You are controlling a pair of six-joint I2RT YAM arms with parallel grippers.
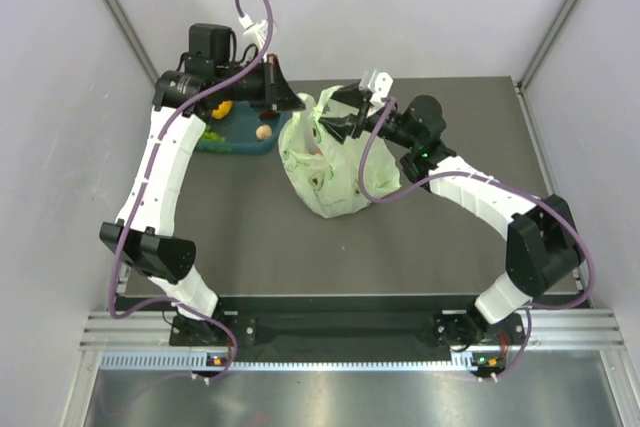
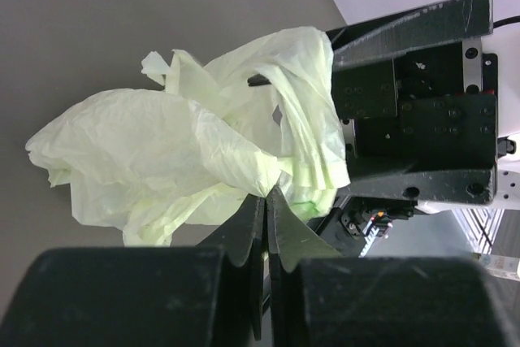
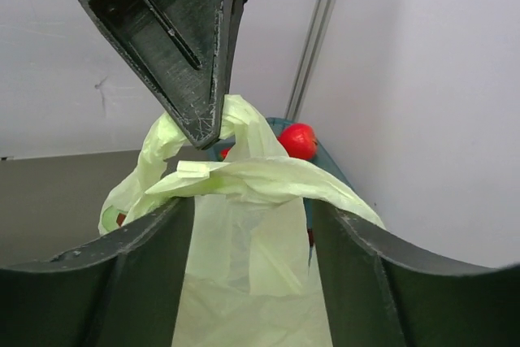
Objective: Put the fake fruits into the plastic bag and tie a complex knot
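1. Nearest my bases, the bag (image 1: 335,182) slumps on the dark matte table (image 1: 220,247). Its thin pale-green plastic is crinkled and see-through enough that dim reddish lumps show in its belly; I take them for fruit.
2. At the bag's top, my left gripper (image 2: 264,205) is pinched on a fold of the film, jaws closed with only plastic between them. I judge it lifts that fold so the bag's neck is drawn up and gathered for tying.
3. Across the bag's top from it, my right gripper (image 3: 252,205) stands with jaws wide. A flat, creased strip of handle (image 3: 244,176) lies draped between its two curved black fingers (image 3: 138,258), unsqueezed. By my reading the gripper is placed to close on that strip or pass it through.
4. No finished knot shows. The plastic at the bag's top is bunched and crossed, but I cannot tell whether any of it is looped.
5. Just beyond the bag and to its left, the rigid teal basket (image 1: 240,144) holds a yellow fruit (image 1: 222,107) and a pale orange fruit (image 1: 263,132). My right wrist view catches a glossy red fruit (image 3: 298,140) behind the bag. With these outside the bag, the filling looks unfinished to me.
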